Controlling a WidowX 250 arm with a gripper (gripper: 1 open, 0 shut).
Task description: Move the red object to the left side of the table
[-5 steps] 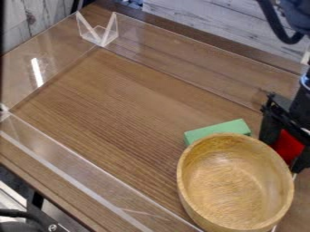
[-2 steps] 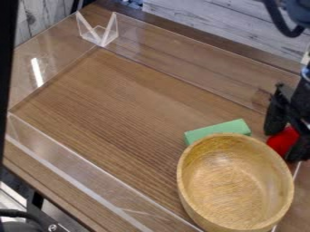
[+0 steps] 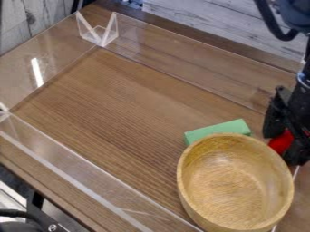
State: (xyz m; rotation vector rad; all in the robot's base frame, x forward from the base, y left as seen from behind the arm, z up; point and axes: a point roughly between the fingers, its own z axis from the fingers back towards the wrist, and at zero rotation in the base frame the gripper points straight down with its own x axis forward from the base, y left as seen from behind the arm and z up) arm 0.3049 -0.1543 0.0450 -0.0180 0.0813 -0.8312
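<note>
The red object (image 3: 284, 143) is a small bright red toy lying at the far right of the table (image 3: 121, 100), just past the rim of a wooden bowl. My black gripper (image 3: 292, 134) points down right over it, jaws open, with one dark finger (image 3: 275, 116) to the toy's left and the other partly cut off by the picture's right edge. Only part of the red toy shows between the fingers. It looks to rest on the tabletop, not lifted.
A large wooden bowl (image 3: 237, 187) fills the front right corner. A flat green block (image 3: 218, 132) lies against its far rim, left of the gripper. Clear acrylic walls (image 3: 49, 172) edge the table, and a small clear stand (image 3: 97, 29) sits at the back left.
The gripper has rolled about its downward axis above the red toy, so its fingers frame the toy differently. It stays open and the toy has not moved.
</note>
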